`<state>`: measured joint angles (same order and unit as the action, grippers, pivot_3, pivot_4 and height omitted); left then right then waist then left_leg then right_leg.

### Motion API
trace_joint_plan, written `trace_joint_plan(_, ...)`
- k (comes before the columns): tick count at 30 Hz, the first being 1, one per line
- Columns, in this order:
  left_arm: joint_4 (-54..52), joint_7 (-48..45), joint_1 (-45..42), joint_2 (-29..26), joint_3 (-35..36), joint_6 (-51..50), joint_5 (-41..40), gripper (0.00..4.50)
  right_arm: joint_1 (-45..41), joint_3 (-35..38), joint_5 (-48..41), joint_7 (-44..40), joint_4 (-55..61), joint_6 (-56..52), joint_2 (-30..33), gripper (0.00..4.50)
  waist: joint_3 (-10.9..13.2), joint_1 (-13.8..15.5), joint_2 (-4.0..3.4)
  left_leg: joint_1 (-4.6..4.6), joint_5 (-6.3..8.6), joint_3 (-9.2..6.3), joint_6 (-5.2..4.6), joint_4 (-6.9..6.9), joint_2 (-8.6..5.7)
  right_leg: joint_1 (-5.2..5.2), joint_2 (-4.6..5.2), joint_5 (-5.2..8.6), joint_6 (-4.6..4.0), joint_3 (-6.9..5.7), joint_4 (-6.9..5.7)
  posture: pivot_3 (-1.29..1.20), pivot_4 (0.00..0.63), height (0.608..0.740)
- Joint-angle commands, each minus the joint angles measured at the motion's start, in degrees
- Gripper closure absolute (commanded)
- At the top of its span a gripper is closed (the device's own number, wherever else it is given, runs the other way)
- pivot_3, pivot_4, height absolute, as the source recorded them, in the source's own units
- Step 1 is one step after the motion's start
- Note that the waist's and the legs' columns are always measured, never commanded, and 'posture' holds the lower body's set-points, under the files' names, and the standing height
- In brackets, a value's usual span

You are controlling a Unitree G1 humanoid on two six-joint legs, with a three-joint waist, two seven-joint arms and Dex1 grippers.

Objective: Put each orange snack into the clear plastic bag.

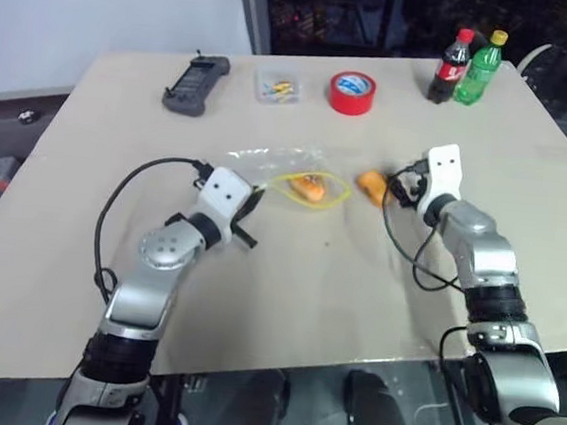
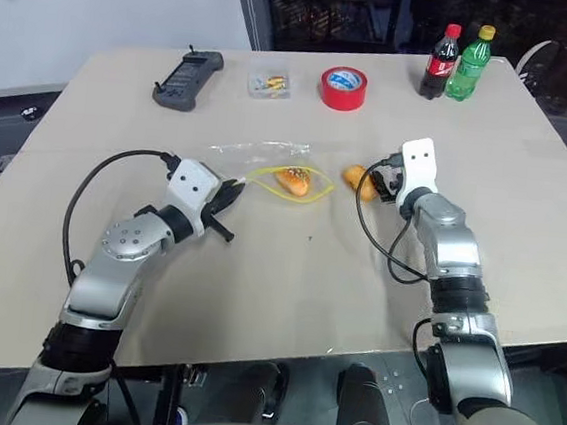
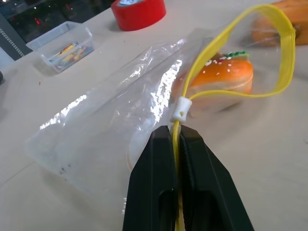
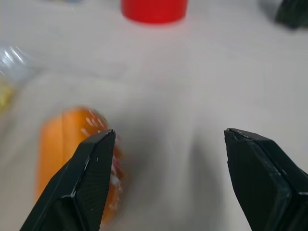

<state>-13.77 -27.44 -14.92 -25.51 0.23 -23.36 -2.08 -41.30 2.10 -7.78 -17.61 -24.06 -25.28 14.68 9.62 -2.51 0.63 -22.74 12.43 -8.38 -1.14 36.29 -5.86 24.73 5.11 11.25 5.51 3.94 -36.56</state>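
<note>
While one orange snack (image 1: 309,187) already sits inside the mouth of the clear plastic bag (image 3: 120,125), we see the second orange snack (image 1: 371,186) lying on the bench (image 1: 286,293) just outside the bag's opening, on the right claw's side. The bag lies flat near the middle of the bench, its yellow zip strip (image 3: 269,53) standing up in an open loop around the speckled bun within.

Our left claw (image 3: 175,139) is pinched tight on that yellow strip just behind its white slider, holding the mouth up. Our right claw (image 4: 166,139) stands wide and empty, one finger (image 4: 91,178) beside the loose snack, the other well clear of it.

We judge the snacks light and firm enough for a grip across their short width, though the smooth rounded sides could slide under the finger pads. The bag is thin, crinkly and limp; the stiffer zip strip is the sound place to hold it, since the film alone would collapse.

Farther off rest a red tape roll (image 1: 352,93), a small clear box (image 1: 279,86), a dark handset (image 1: 196,85) and two bottles (image 1: 466,67).
</note>
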Motion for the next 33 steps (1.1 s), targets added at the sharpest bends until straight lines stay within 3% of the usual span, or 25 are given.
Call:
trace_joint_plan(1,-1.67,0.22,0.02,-0.81,1.59,0.37,-0.74,4.5,-1.14,0.77,-3.02,-3.35,-0.37,-0.6,-1.8,0.83,0.0,-0.06,0.01,0.0,0.0,-0.01,0.0,0.0,0.02,0.0,-0.04,-0.01,-0.01,0.0,0.0,0.0,0.15,0.74)
trace_joint_plan(9,-2.8,0.43,0.93,-1.42,1.71,-0.11,-0.99,4.5,2.09,1.31,-10.22,-7.96,8.98,-9.77,-4.64,0.83,0.0,0.12,0.0,0.01,0.02,-0.1,0.02,0.01,0.07,0.0,-0.1,-0.03,-0.04,0.0,0.0,0.0,0.15,0.74)
trace_joint_plan(17,-3.24,0.07,2.58,-3.7,4.52,-0.93,-1.93,4.5,2.66,3.8,-15.27,-5.65,15.04,-16.27,-7.08,0.83,0.0,0.05,-0.01,0.01,0.03,-0.21,0.05,0.01,0.09,0.02,-0.12,-0.03,-0.04,0.01,-0.02,0.0,0.15,0.74)
trace_joint_plan(32,-4.67,0.1,5.74,-6.05,6.28,-0.2,-2.17,4.5,4.33,-1.96,-8.41,-2.17,8.96,-11.31,-9.9,0.83,-0.01,-0.02,-0.02,0.02,0.05,-0.16,0.07,0.01,0.1,0.02,-0.12,-0.03,-0.05,0.0,-0.02,0.0,0.15,0.74)
trace_joint_plan(33,-4.77,0.13,5.81,-6.06,6.32,-0.25,-2.2,4.5,4.3,-2.03,-8.29,-2.27,8.62,-10.91,-9.93,1.35,-0.01,-0.01,-0.02,0.03,0.05,-0.16,0.07,0.0,0.1,0.02,-0.12,-0.03,-0.05,0.01,-0.02,0.0,0.15,0.74)
